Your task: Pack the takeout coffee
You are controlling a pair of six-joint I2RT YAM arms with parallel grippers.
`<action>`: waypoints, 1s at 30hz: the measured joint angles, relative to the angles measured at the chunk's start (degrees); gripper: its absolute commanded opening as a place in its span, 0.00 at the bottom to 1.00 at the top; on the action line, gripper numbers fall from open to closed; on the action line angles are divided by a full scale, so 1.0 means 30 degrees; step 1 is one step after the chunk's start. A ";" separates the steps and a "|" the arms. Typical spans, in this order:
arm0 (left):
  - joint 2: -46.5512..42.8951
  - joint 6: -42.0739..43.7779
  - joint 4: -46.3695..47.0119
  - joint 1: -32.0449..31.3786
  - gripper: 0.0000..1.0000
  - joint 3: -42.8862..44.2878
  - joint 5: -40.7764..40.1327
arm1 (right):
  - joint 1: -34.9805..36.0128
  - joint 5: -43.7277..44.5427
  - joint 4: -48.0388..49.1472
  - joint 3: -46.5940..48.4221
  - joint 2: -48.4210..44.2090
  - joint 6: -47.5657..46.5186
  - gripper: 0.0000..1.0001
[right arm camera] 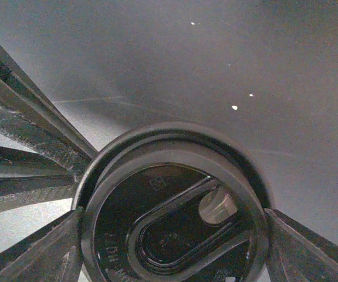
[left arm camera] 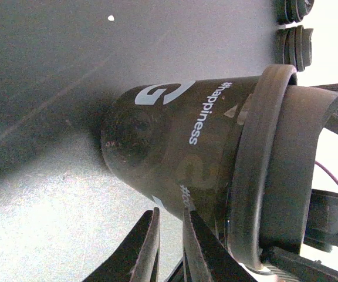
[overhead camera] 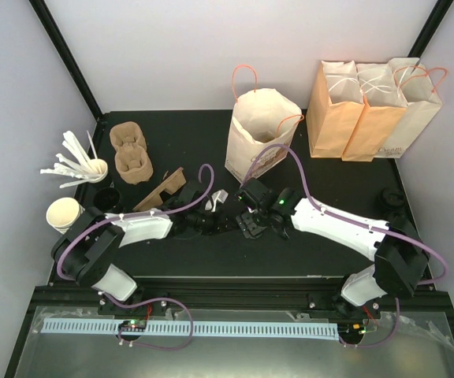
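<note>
In the middle of the bench (overhead camera: 187,134), just in front of the open brown paper bag (overhead camera: 262,134), is the takeout coffee (right arm camera: 175,223). My right fingers (right arm camera: 34,252) are clamped on it, one on each side of its round black lid. The small black cup has white letters on its side. My left fingers (left arm camera: 142,247) sit just beside the cup's side. They are almost together, with only a thin gap, and they hold nothing. From above the cup is hard to see, so I cannot tell if its bottom rests on the bench.
</note>
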 measured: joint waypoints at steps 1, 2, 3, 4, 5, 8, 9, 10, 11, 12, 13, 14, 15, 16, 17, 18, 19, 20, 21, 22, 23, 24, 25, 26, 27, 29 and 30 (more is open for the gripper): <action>0.0080 0.0015 -0.0029 -0.0036 0.15 0.0087 -0.0022 | -0.0029 -0.0015 -0.0029 0.0000 -0.0007 -0.0015 0.83; 0.0153 0.0036 -0.0073 -0.0066 0.15 0.0175 -0.0044 | -0.0036 -0.0007 -0.0036 0.0000 -0.0007 -0.0051 0.83; 0.0211 0.0066 -0.0131 -0.0087 0.15 0.0240 -0.0066 | -0.0044 0.0000 -0.0044 0.0000 -0.0007 -0.0073 0.83; 0.0255 0.0095 -0.0153 -0.0102 0.15 0.0262 -0.0124 | -0.0051 -0.0007 -0.0051 0.0000 -0.0007 -0.0080 0.83; 0.0284 0.0124 -0.0168 -0.0102 0.15 0.0277 -0.0160 | -0.0058 -0.0007 -0.0044 0.0000 -0.0007 -0.0102 0.83; 0.0364 0.0160 -0.0306 -0.0189 0.15 0.0393 -0.0357 | -0.0058 0.0015 -0.0044 0.0000 0.0029 -0.0117 0.83; 0.0372 0.0182 -0.0350 -0.0189 0.15 0.0423 -0.0423 | -0.0058 0.0036 -0.0036 0.0000 0.0029 -0.0117 0.83; 0.0372 0.0189 -0.0364 -0.0189 0.15 0.0423 -0.0444 | -0.0058 0.0058 -0.0036 0.0000 0.0036 -0.0117 0.83; 0.0386 0.0197 -0.0372 -0.0197 0.15 0.0430 -0.0459 | -0.0058 0.0073 -0.0036 0.0000 0.0044 -0.0117 0.83; 0.0437 0.0204 -0.0408 -0.0211 0.15 0.0474 -0.0466 | -0.0058 0.0087 -0.0029 0.0000 0.0051 -0.0124 0.83; 0.0525 0.0204 -0.0423 -0.0233 0.15 0.0532 -0.0495 | -0.0058 0.0117 -0.0036 0.0000 0.0058 -0.0124 0.83; 0.0627 0.0204 -0.0444 -0.0270 0.15 0.0583 -0.0532 | -0.0058 0.0138 -0.0029 0.0000 0.0080 -0.0131 0.83; 0.0743 0.0204 -0.0466 -0.0306 0.15 0.0641 -0.0546 | -0.0058 0.0175 -0.0015 0.0007 0.0117 -0.0131 0.83; 0.0867 0.0204 -0.0532 -0.0321 0.15 0.0729 -0.0554 | -0.0058 0.0233 0.0015 0.0015 0.0153 -0.0131 0.83; 0.0976 0.0204 -0.0546 -0.0342 0.15 0.0794 -0.0583 | -0.0066 0.0306 0.0080 0.0036 0.0219 -0.0131 0.83; 0.1086 0.0211 -0.0568 -0.0372 0.15 0.0852 -0.0619 | -0.0066 0.0372 0.0138 0.0066 0.0291 -0.0131 0.83; 0.1180 0.0211 -0.0576 -0.0408 0.15 0.0889 -0.0663 | -0.0066 0.0474 0.0189 0.0131 0.0401 -0.0138 0.83; 0.1253 0.0211 -0.0583 -0.0452 0.15 0.0918 -0.0663 | -0.0066 0.0641 0.0204 0.0153 0.0510 -0.0175 0.83; 0.1326 0.0211 -0.0583 -0.0517 0.15 0.1005 -0.0656 | -0.0087 0.0889 0.0226 0.0153 0.0656 -0.0211 0.83; 0.1377 0.0211 -0.0583 -0.0576 0.15 0.1093 -0.0663 | -0.0131 0.0984 0.0291 0.0153 0.0699 -0.0240 0.83; 0.1399 0.0211 -0.0583 -0.0627 0.15 0.1137 -0.0663 | -0.0146 0.1020 0.0291 0.0153 0.0707 -0.0255 0.83; 0.1406 0.0211 -0.0590 -0.0641 0.15 0.1144 -0.0663 | -0.0146 0.1042 0.0291 0.0146 0.0707 -0.0277 0.83; 0.1435 0.0211 -0.0597 -0.0648 0.15 0.1151 -0.0663 | -0.0146 0.1071 0.0306 0.0131 0.0707 -0.0291 0.83; 0.1472 0.0204 -0.0590 -0.0656 0.15 0.1166 -0.0663 | -0.0146 0.1093 0.0342 0.0117 0.0707 -0.0291 0.83; 0.1508 0.0211 -0.0590 -0.0663 0.15 0.1173 -0.0663 | -0.0146 0.1115 0.0386 0.0073 0.0707 -0.0291 0.83; 0.1581 0.0211 -0.0597 -0.0685 0.15 0.1173 -0.0663 | -0.0146 0.1144 0.0510 -0.0015 0.0670 -0.0284 0.83; 0.1610 0.0211 -0.0590 -0.0692 0.15 0.1180 -0.0663 | -0.0153 0.1158 0.0583 -0.0080 0.0634 -0.0277 0.83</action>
